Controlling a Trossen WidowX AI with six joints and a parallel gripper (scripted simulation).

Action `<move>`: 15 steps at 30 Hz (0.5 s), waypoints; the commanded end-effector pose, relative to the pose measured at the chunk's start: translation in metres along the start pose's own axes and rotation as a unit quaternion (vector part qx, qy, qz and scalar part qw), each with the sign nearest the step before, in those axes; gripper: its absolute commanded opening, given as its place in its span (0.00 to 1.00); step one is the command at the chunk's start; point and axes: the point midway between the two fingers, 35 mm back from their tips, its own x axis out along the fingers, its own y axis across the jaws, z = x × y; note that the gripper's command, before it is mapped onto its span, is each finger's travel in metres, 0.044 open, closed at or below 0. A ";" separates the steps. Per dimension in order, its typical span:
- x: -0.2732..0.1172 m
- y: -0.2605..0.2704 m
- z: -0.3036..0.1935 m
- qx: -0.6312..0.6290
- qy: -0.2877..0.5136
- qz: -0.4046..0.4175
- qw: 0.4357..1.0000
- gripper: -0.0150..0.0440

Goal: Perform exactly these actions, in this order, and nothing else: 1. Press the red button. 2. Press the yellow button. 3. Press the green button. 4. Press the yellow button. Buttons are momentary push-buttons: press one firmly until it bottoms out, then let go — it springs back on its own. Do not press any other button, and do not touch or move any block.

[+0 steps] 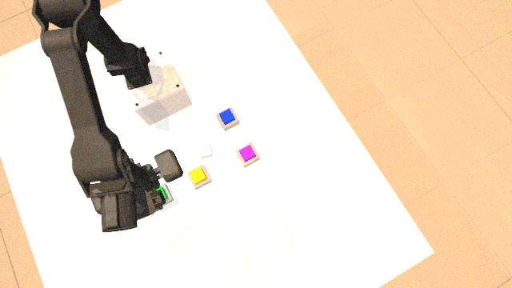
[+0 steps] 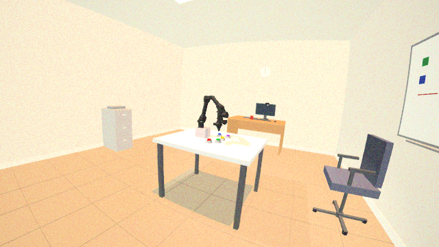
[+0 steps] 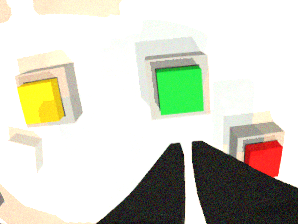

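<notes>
Above the white rectangular bench [image 1: 320, 208] [image 2: 209, 151], the black two-fingered claw [image 2: 219, 129] [image 3: 187, 145], fingertips together, hovers near the square green button [image 1: 162, 193] [image 2: 218, 140] [image 3: 180, 90]; which presses are done, I cannot tell.

Office-like room. Wooden desk [image 2: 260, 125] at far wall, monitor [image 2: 265, 109] on top, red mug [image 2: 252, 117] near monitor. Wheeled-base office chair [image 2: 357, 178] at right, below whiteboard [image 2: 422, 89] on right wall. Filing cabinet [image 2: 116, 128] at left, drawers stacked. Round wall clock [image 2: 265, 71] above desk. Tiled floor [image 2: 103, 192] [image 1: 400, 100].
</notes>
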 end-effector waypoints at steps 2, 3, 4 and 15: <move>0.013 -0.008 0.001 -0.008 -0.001 -0.001 1.000 0.29; 0.030 -0.008 0.001 -0.008 -0.001 -0.001 1.000 0.29; 0.048 -0.008 0.001 -0.008 -0.001 0.000 1.000 0.29; 0.067 -0.007 0.000 -0.008 -0.001 0.000 1.000 0.29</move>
